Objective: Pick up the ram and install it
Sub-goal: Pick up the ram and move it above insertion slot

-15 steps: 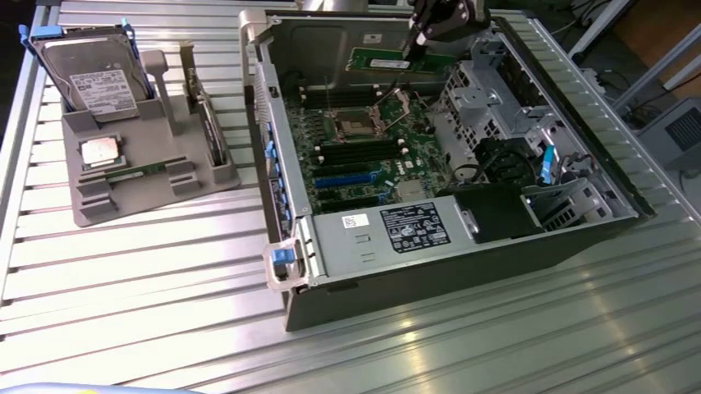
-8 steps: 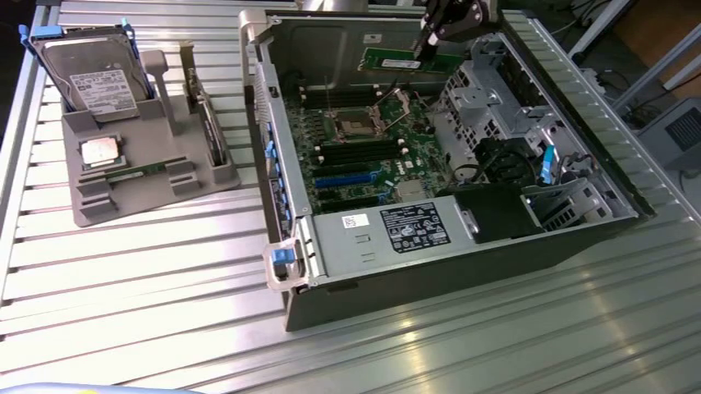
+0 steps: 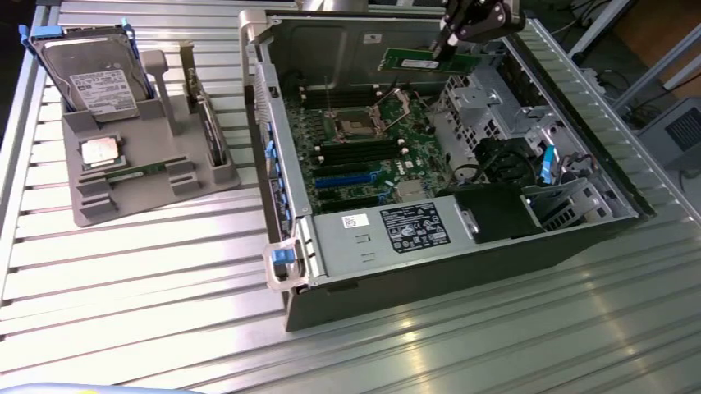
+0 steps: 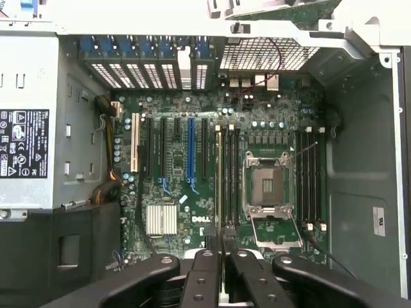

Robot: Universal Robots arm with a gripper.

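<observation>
Exterior view: ram (image 3: 422,61) (over open case (image 3: 460,275))

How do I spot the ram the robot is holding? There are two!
Find the big open computer case. Over it hangs the black end effector, and the ram is the slim green stick pinched in it, up in the air. The other ram lies flat on the grey tray, at the exterior view's left.

Black gripper (image 3: 447,45) cut off by exterior view's upper edge. Its fingers (image 3: 451,36) cover part of slim green ram stick (image 3: 411,59). Print on white label (image 3: 104,89) of silver hard drive (image 3: 82,57) too small for you to read.
</observation>
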